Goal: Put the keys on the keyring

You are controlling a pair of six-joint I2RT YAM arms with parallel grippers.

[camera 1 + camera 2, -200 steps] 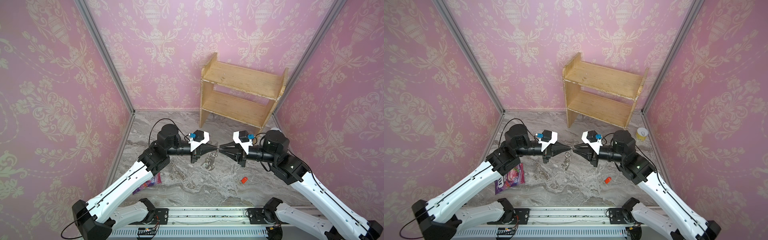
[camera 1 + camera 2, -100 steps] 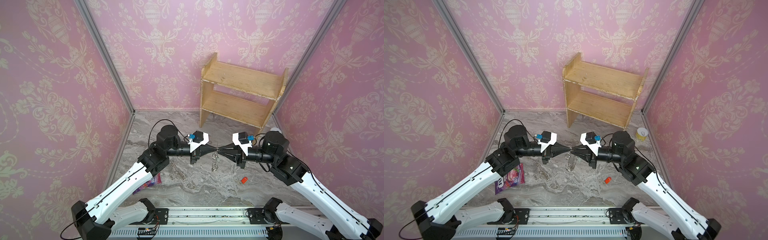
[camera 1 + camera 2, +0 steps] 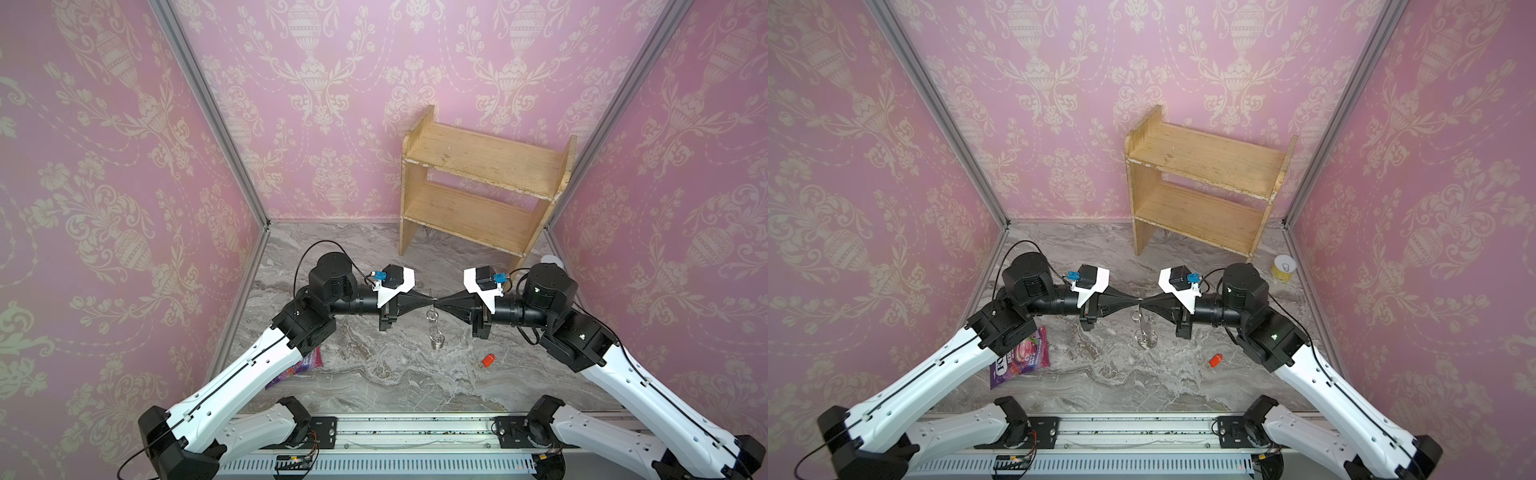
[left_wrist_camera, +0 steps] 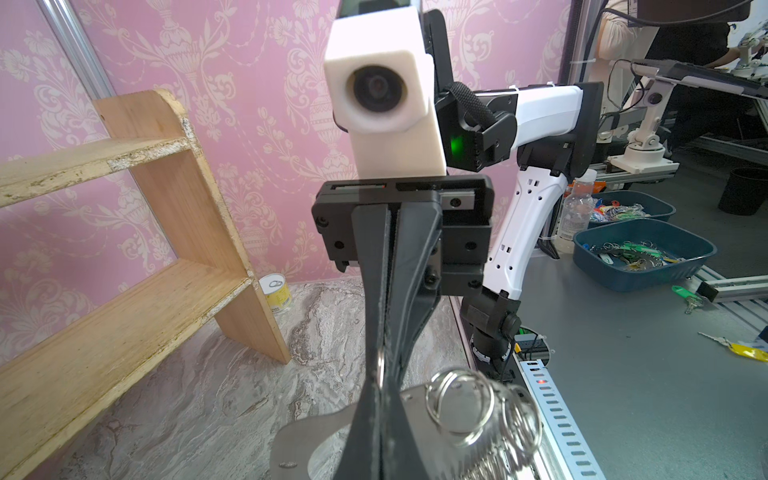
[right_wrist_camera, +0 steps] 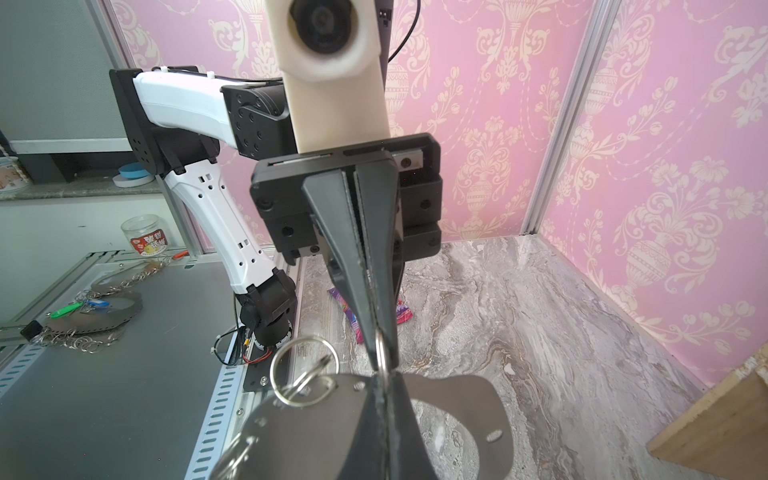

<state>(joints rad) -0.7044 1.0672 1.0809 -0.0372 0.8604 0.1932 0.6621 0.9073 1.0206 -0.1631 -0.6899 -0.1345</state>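
I see left gripper [image 3: 427, 298] and right gripper [image 3: 439, 299] tip to tip, both clamped on hanging keyring [image 3: 435, 338]; keys [image 3: 487, 360] lie on tabletop [image 3: 374, 374].

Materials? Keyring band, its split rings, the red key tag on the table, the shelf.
The keyring band: flat grey, dull sheen, punched holes, likely sheet metal. The split rings: bright coiled wire, steel by the look. The key tag: glossy red-orange, probably plastic. The shelf: pale bare wood, with visible grain and chipped edges.
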